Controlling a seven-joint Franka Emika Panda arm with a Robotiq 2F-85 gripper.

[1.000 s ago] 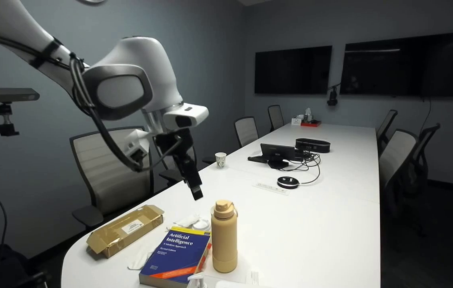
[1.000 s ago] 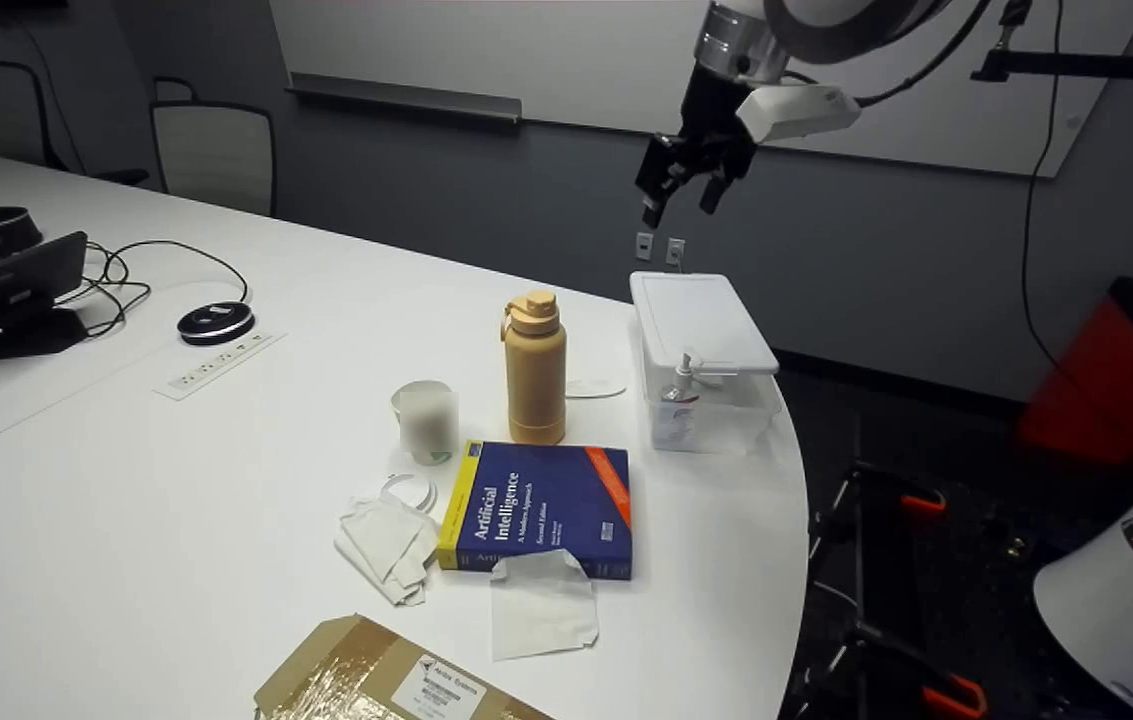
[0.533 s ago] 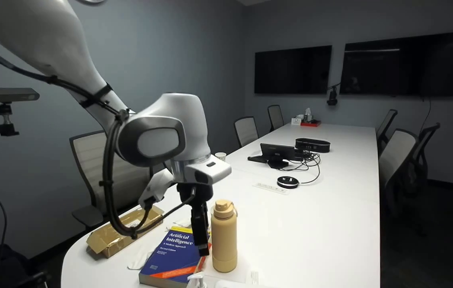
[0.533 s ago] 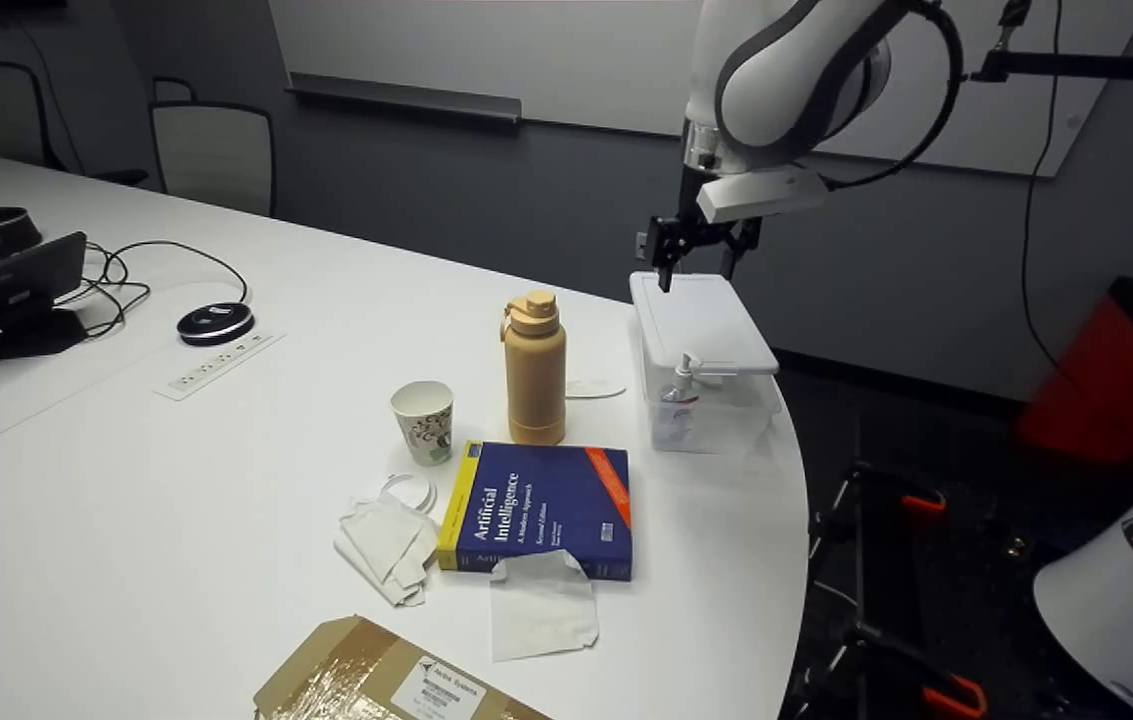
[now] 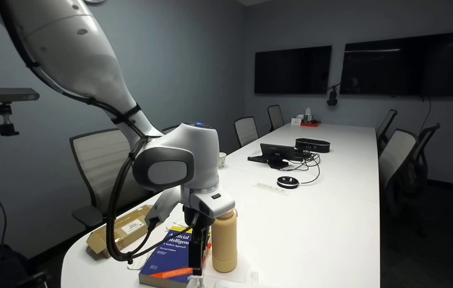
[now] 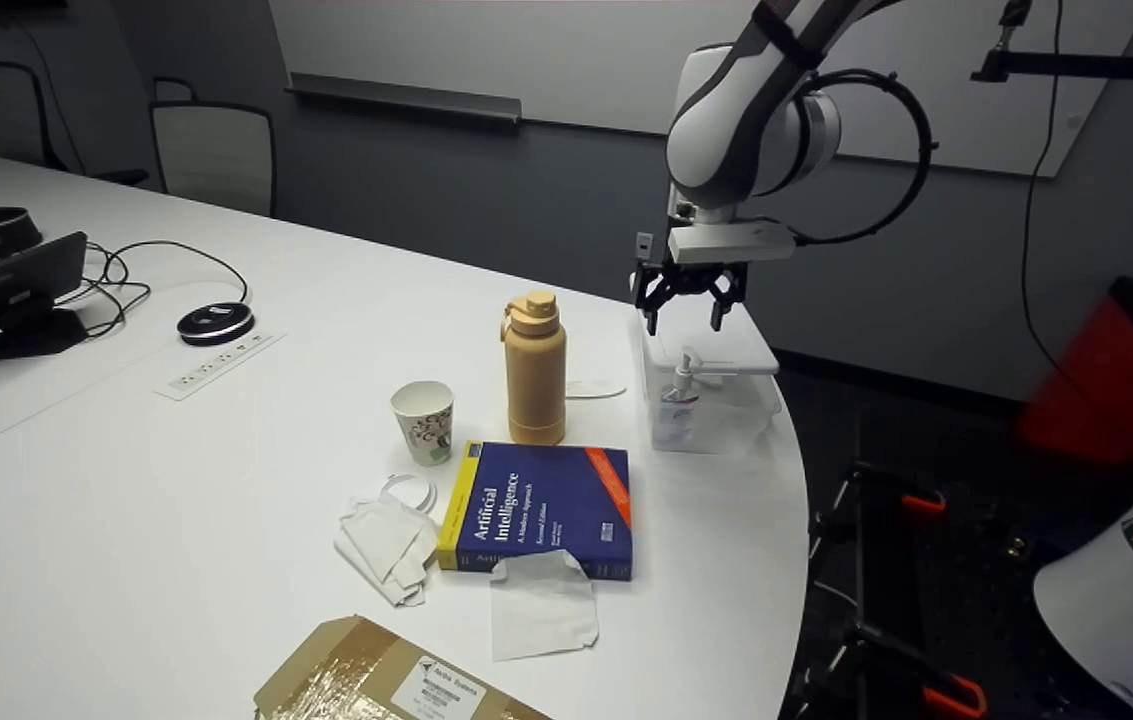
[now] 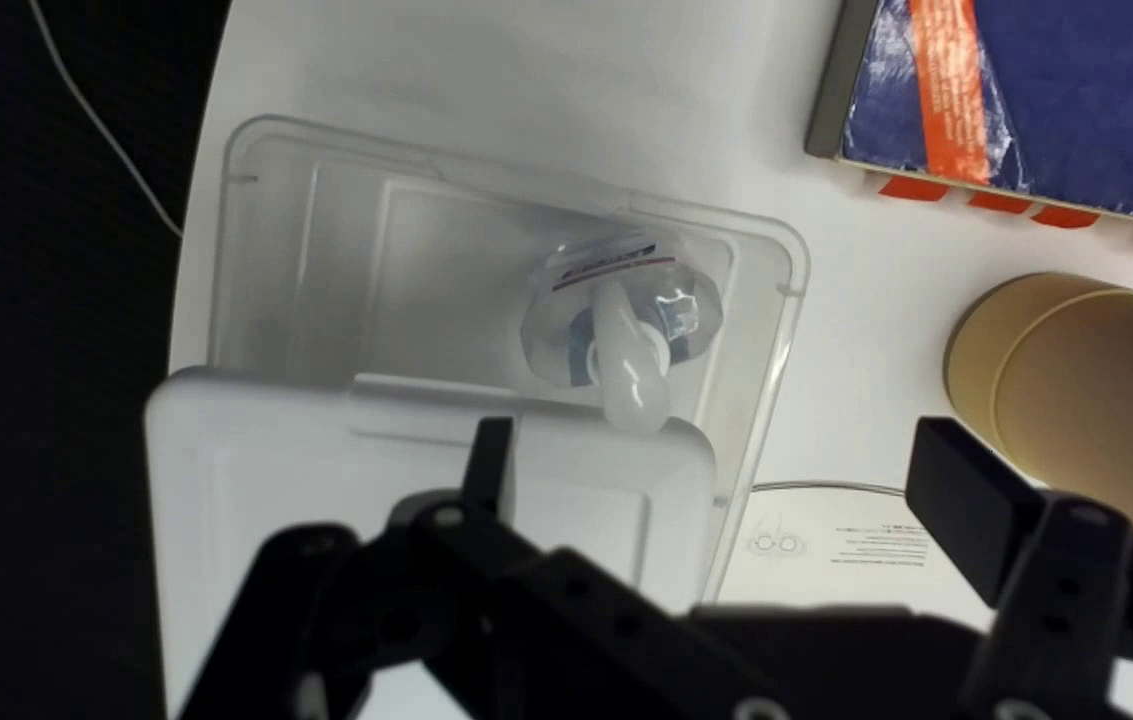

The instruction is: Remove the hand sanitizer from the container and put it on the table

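"What step now?"

"The reach, I think. Its fingers (image 7: 971, 505) are wide apart, empty."

"And the hand sanitizer (image 7: 623, 335)?"

"It's in the clear box (image 7: 446, 285). Next, get above it, then pinch."

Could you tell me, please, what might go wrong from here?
In the wrist view, the open gripper seems to span from over the lid to near the tan bottle, so lowering it might bump either. The hand sanitizer overlaps the lid's edge there and might catch on it when lifted. The container sits close to the edge of the table, so a push could tip it off.
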